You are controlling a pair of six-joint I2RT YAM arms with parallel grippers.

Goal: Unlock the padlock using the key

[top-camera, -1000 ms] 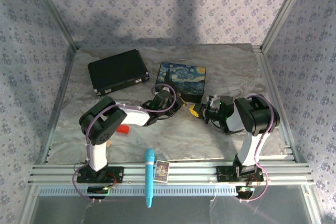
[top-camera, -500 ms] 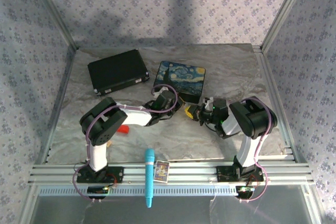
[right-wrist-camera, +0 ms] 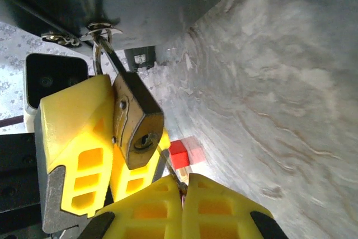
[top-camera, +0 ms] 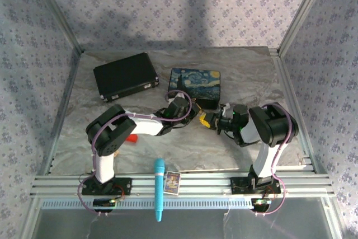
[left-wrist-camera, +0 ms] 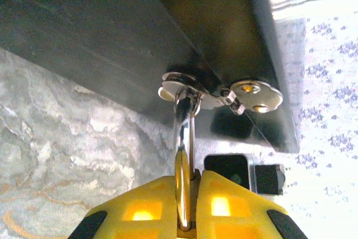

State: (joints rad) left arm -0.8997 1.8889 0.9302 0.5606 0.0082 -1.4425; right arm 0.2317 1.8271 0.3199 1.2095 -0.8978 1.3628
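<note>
Marbled grey desk [top-camera: 246, 76] in a flowery-walled booth, with both arms meeting just in front of the painted box [top-camera: 196, 81]. The left gripper [left-wrist-camera: 187, 188] is clamped on the padlock [right-wrist-camera: 137, 121], its brass body squeezed between the yellow fingers. The shackle [left-wrist-camera: 184, 118] runs straight ahead of it through the box's hasp [left-wrist-camera: 187, 82]. The right gripper [right-wrist-camera: 182, 186] is closed tight on the key [right-wrist-camera: 169, 167], and the thin blade pokes out of its tips right beside the padlock's bottom. The keyhole faces that gripper, but I can't tell if blade and lock touch.
</note>
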